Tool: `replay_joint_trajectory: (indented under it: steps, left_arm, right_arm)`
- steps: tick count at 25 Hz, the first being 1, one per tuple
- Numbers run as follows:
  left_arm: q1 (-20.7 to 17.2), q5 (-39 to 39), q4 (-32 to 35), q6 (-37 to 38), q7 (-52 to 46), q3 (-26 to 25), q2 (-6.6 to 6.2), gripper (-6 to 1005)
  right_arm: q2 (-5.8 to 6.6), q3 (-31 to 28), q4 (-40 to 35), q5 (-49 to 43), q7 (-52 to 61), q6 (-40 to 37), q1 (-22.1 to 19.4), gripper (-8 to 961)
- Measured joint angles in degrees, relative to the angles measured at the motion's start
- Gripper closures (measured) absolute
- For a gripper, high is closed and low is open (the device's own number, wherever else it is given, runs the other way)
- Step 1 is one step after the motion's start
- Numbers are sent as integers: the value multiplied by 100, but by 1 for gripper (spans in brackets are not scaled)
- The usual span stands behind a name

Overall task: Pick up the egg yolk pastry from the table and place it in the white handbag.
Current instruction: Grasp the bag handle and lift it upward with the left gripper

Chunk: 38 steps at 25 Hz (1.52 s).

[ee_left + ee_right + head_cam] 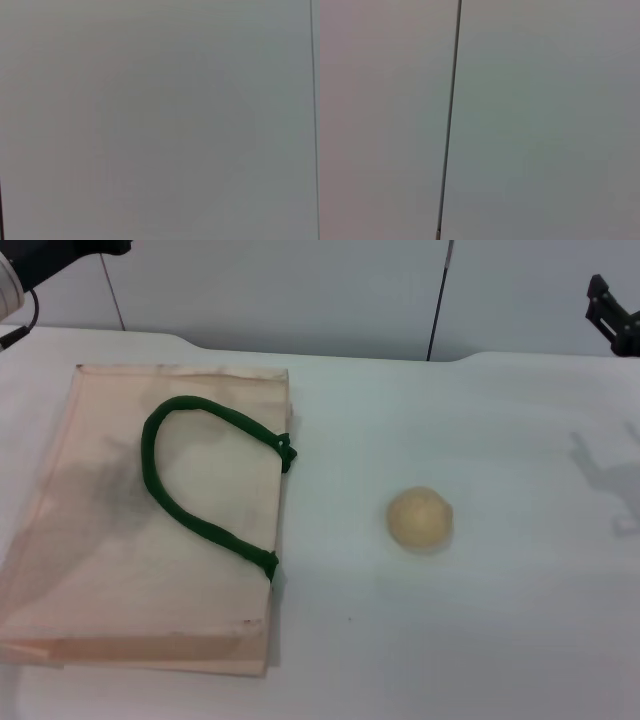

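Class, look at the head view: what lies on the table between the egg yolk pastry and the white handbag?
Nothing: the head view shows only bare white table between the egg yolk pastry and the white handbag.

White table (500, 640), bare surface, rounded far edge. Pale wall panels (300, 290) behind it; thin dark seam (449, 120) between panels.

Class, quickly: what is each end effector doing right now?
Left end effector: partly in view.
Right end effector: raised at the table's far right, holding nothing; open.
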<state>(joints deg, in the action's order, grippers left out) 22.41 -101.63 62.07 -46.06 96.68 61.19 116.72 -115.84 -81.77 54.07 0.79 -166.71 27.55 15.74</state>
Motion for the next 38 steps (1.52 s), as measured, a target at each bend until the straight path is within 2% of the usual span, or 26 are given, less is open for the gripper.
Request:
replay_joint_trajectory:
  steps: [14, 18, 23, 26, 29, 32, 38]
  left_arm:
    - [-19, 19, -46, -52, 49, 16, -12, 465]
    - [-25, 23, -46, -58, 49, 16, -9, 462]
    - [-12, 23, -35, -62, 15, 16, -11, 462]
    - [-16, 74, -7, -68, -32, 16, -13, 461]
    - [-41, 399, 163, -114, -367, 16, -14, 461]
    - [-122, 1111, 578, -185, -1160, 12, -10, 461]
    - [-213, 2562, 1598, -991, -3043, -229, -20, 462]
  right_arm:
    - [0, -73, -89, -8, -36, -77, 27, 226]
    - [0, -78, -90, 0, -37, -80, 27, 215]
    - [0, -77, -90, 0, -37, -103, 27, 115]
    - [0, -77, -90, 0, -37, -151, 29, 113]
    - [0, -108, -95, 0, -37, -174, 29, 112]
    - [0, -126, -100, 0, -37, -217, 31, 112]
    - [0, -140, -150, 0, 2, -224, 38, 113]
